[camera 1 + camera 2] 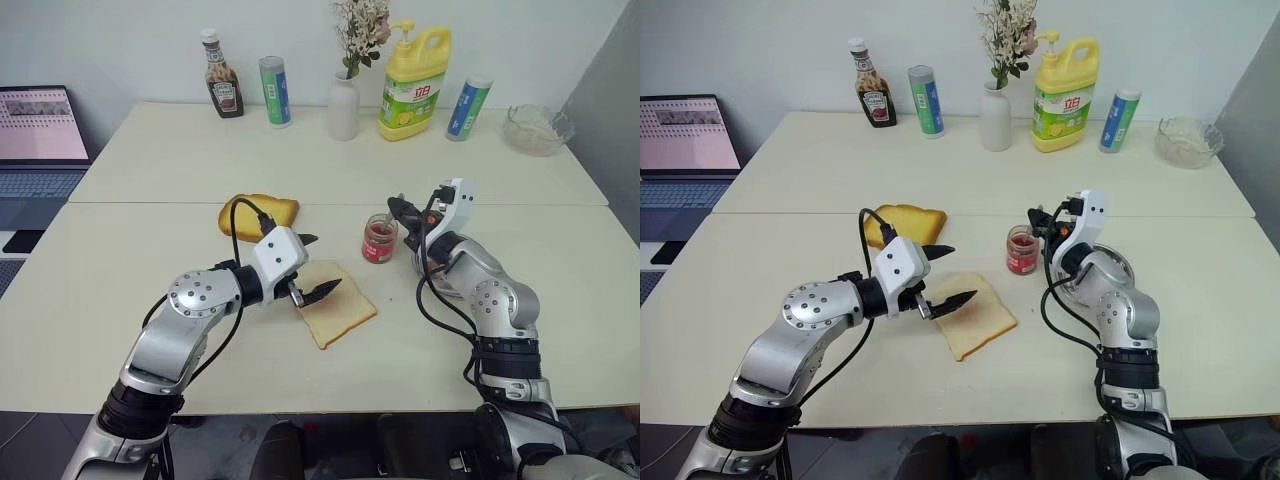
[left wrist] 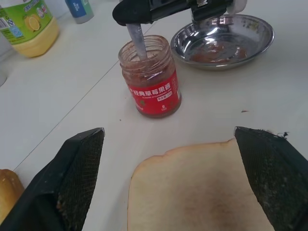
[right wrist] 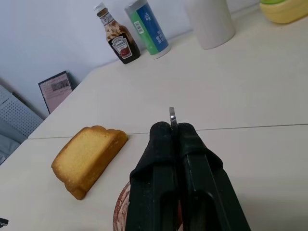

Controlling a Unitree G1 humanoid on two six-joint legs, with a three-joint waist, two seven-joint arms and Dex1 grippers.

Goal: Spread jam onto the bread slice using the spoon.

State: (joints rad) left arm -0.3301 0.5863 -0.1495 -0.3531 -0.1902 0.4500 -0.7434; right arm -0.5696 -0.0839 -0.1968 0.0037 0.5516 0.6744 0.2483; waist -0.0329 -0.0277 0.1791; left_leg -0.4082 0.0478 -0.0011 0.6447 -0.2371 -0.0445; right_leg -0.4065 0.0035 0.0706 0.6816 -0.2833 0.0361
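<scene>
Fingers of my right gripper (image 1: 398, 207) pinch the spoon (image 2: 136, 42) into the jam (image 2: 150, 77); left gripper (image 1: 316, 266) hovers spread over the bread slice (image 1: 336, 305).

Red jam (image 2: 150, 79) behind a red label, pale tan bread slice (image 1: 333, 302), silver spoon (image 2: 136, 39), golden-yellow slice (image 3: 87, 158).

A: Surface? Cream table (image 1: 150, 160), seam across the middle.

B: Back row: ketchup bottle (image 1: 221, 76), green tube (image 1: 274, 91), white vase (image 1: 343, 105), yellow detergent jug (image 1: 414, 84), blue tube (image 1: 467, 106), glass bowl (image 1: 537, 129).

A: Front: thick yellow slice (image 1: 262, 212), bread slice (image 1: 338, 305), jam jar (image 1: 379, 240), steel dish (image 2: 224, 39) beside it.
</scene>
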